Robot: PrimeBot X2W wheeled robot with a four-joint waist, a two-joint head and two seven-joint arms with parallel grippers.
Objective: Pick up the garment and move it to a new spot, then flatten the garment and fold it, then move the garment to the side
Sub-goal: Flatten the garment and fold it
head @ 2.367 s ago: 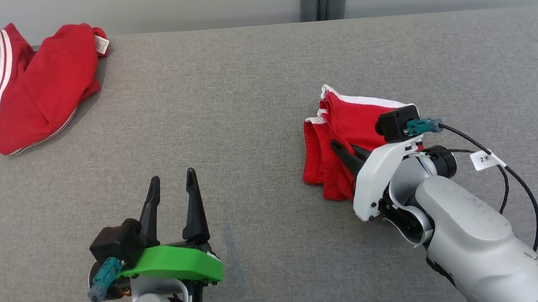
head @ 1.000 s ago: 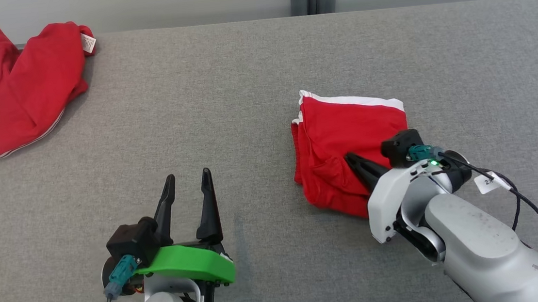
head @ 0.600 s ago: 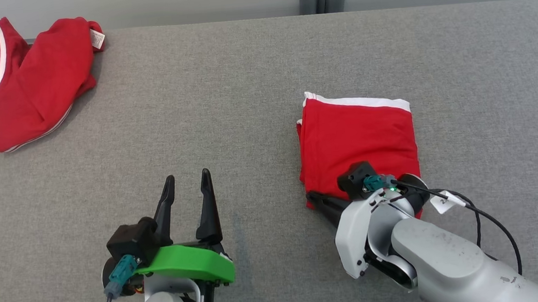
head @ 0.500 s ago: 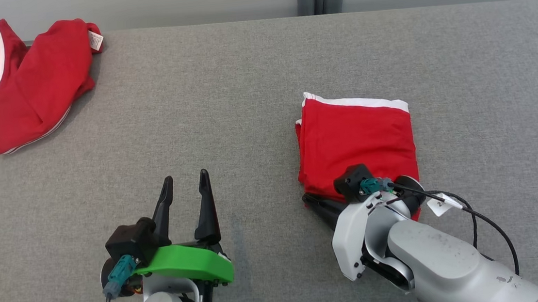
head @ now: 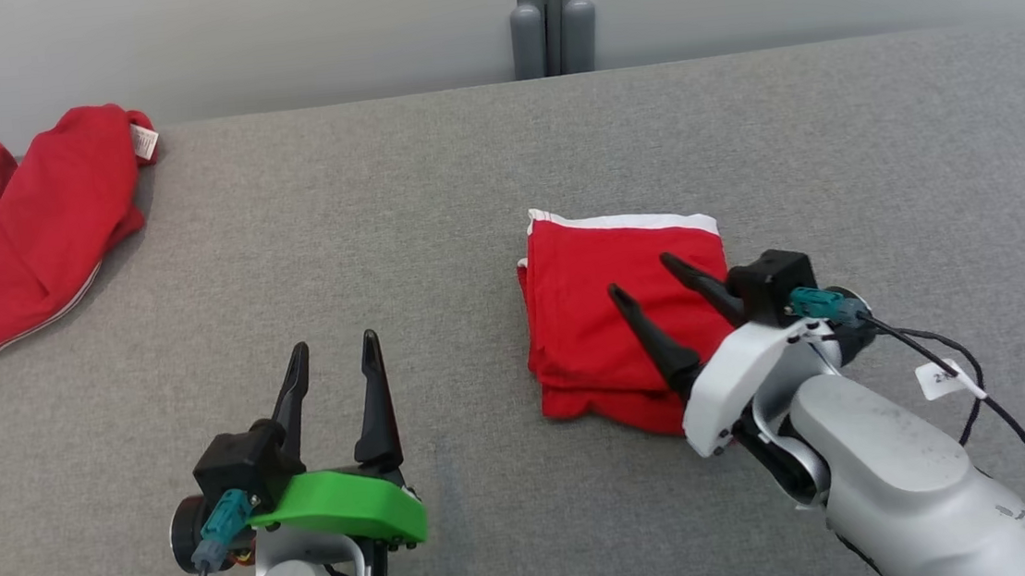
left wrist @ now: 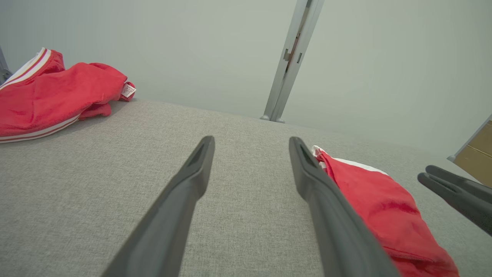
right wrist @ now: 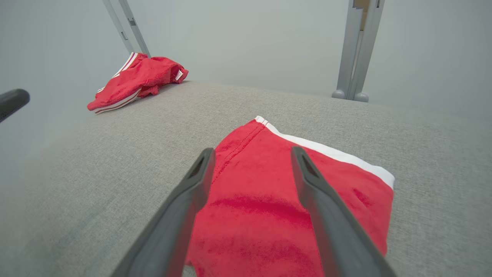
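Fingers of the right gripper (head: 637, 274) are spread wide and empty, held over the folded garment (head: 577, 338) and aimed toward the far-left corner of the table (head: 430, 193). The garment lies right of the table's centre, its white band (head: 636, 220) toward the far edge. The right arm is judged nearer. The left gripper (head: 334, 343) is held open and empty, well apart, by the near edge.

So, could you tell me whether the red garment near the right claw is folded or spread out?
Folded: the red garment lies as a compact rectangle, layers stacked at its near edge, under the open right claw.
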